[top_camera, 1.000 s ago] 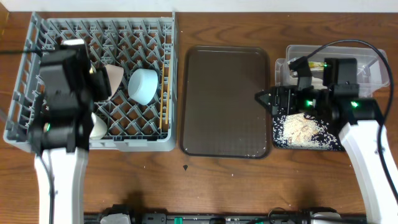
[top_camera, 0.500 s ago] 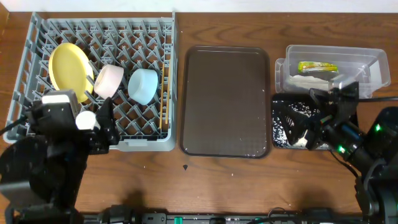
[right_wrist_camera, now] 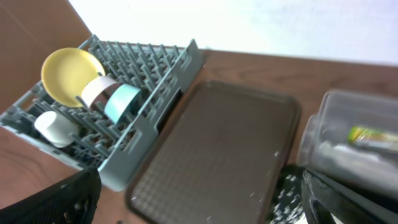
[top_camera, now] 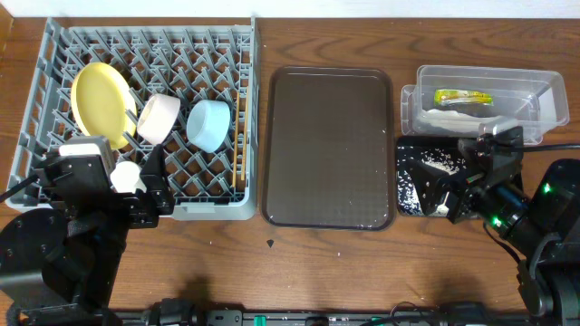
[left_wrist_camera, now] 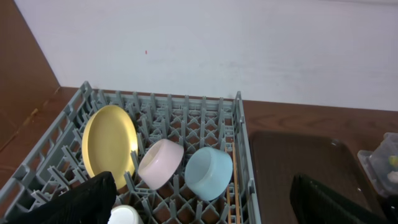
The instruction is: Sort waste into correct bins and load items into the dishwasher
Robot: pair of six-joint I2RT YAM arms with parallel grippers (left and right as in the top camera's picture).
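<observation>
The grey dish rack [top_camera: 54, 63] holds the yellow plate [top_camera: 100, 104], pink bowl [top_camera: 156, 118], blue bowl [top_camera: 208, 124], white cup [top_camera: 125, 175] and chopsticks [top_camera: 239, 145]. My left gripper [top_camera: 152, 188] is open and empty at the rack's near edge; the left wrist view shows the plate [left_wrist_camera: 109, 143], both bowls and the cup [left_wrist_camera: 124, 216] ahead of it. The clear tub [top_camera: 544, 86] holds the yellow-green wrapper [top_camera: 462, 97] and white tissue [top_camera: 453, 118]. My right gripper [top_camera: 453, 195] is open and empty over the near part of the black tray [top_camera: 408, 154], which holds rice scraps [top_camera: 437, 167].
The dark brown serving tray [top_camera: 328, 147] lies between the rack and the bins, with a few white specks on it; it also fills the middle of the right wrist view [right_wrist_camera: 224, 149]. Both arm bases sit at the near table edge.
Both arms have pulled back toward the near edge: the left off the rack, uncovering the yellow plate, the right still over the black tray. Little has moved in the last half second.
</observation>
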